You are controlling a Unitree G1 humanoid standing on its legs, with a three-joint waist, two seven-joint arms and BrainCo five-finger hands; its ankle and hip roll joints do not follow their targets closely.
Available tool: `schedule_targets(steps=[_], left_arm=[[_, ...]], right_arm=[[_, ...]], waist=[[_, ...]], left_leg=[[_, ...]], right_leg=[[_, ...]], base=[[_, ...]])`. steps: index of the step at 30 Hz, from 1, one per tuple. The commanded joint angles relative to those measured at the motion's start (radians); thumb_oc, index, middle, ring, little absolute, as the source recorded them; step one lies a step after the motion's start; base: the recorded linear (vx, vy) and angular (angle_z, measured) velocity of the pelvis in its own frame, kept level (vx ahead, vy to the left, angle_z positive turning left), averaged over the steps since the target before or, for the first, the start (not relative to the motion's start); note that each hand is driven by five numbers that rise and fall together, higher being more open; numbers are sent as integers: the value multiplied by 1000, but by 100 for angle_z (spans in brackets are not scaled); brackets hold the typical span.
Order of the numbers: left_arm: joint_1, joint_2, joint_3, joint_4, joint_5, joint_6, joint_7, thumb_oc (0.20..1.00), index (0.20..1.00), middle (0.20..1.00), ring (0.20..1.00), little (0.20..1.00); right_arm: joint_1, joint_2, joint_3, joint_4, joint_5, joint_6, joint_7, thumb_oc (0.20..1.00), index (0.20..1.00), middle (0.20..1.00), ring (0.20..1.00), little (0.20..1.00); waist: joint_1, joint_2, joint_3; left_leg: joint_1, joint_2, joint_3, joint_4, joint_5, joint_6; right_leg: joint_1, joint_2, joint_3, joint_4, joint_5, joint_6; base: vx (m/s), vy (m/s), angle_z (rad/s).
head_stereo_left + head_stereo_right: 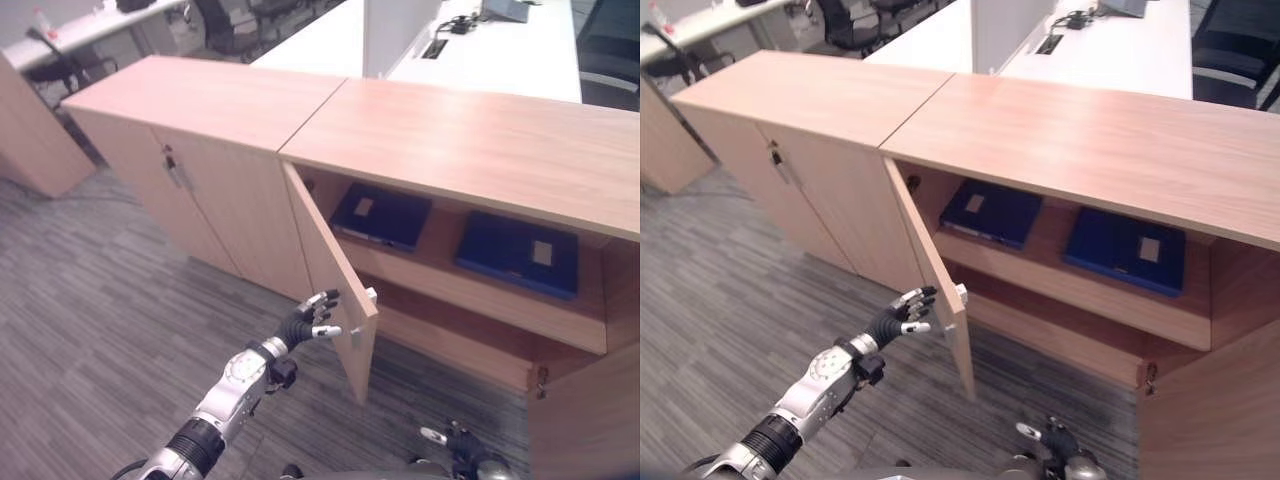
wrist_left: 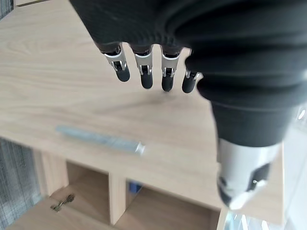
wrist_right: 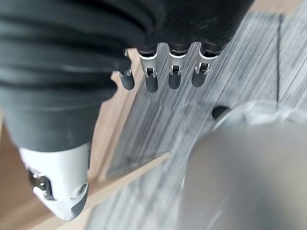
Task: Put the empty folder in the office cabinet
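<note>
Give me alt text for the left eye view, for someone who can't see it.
The robot's left hand, fingers straight, reaches the outer face of an open wooden cabinet door. Inside the cabinet, two blue folders lie flat on a shelf. The right hand hangs low over grey carpet.

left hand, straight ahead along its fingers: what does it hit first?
Probably the open cabinet door. The left hand has straight fingers aimed at its outer face near the handle; whether they touch yet is unclear.
</note>
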Motion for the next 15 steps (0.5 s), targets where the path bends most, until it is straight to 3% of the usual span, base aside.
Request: schedule_targets(steps=[1,2,5,6,8,9,13,15], left_arm=[[-128,-60,-73,2,19,-50,-6,1000,1000,1000,1000,1000],[-148,-76,-71,42,24,-51,11,1000,1000,1000,1000,1000],[-160,-83,-69,62,28,-54,20,1000,1000,1000,1000,1000],[-194,-94,-59,117,37,-59,45,1000,1000,1000,1000,1000],[-214,-96,-37,174,48,-67,77,1000,1000,1000,1000,1000],[-223,-98,-25,203,52,-72,94,1000,1000,1000,1000,1000],[-247,-87,48,297,42,-81,141,1000,1000,1000,1000,1000],[-268,-78,85,336,31,-91,160,1000,1000,1000,1000,1000]], right_arm=[[-59,26,19,24,-19,-11,-8,1000,1000,1000,1000,1000],[-66,13,25,26,-18,-11,-6,1000,1000,1000,1000,1000],[-68,9,31,26,-18,-9,-5,1000,1000,1000,1000,1000],[-67,1,36,28,-11,-10,-8,1000,1000,1000,1000,1000],[-65,-14,34,34,-7,-11,-10,1000,1000,1000,1000,1000],[-64,-23,29,37,0,-10,-11,1000,1000,1000,1000,1000],[-38,-55,10,49,11,-8,-4,1000,1000,1000,1000,1000],[-36,-66,-4,57,18,-12,-3,1000,1000,1000,1000,1000]], waist=[[-74,-35,12],[-105,-39,13],[-111,-39,15],[-128,-49,19],[-135,-59,21],[-135,-59,22],[-109,-71,7],[-85,-73,10]], left_leg=[[38,-44,41,54,-95,-21],[37,-8,80,111,-100,-38],[35,15,94,148,-93,-47],[7,104,122,270,-10,-83],[-15,135,94,347,45,-87],[-24,137,61,354,67,-87],[-87,58,-122,255,7,-57],[-122,28,-239,149,0,-62]], right_leg=[[-5,-13,124,-31,31,55],[-13,11,173,-30,17,41],[-16,26,198,-27,6,31],[-12,65,243,-23,-10,3],[-3,89,287,-21,-25,-16],[-6,97,309,-17,-31,-19],[15,101,427,-49,-39,7],[38,102,473,-86,-41,19]], base=[[66,-242,-90],[63,-211,-109],[51,-161,-115],[110,-230,-64],[126,-174,-69],[117,-29,-96],[195,66,-82],[242,100,-66]])
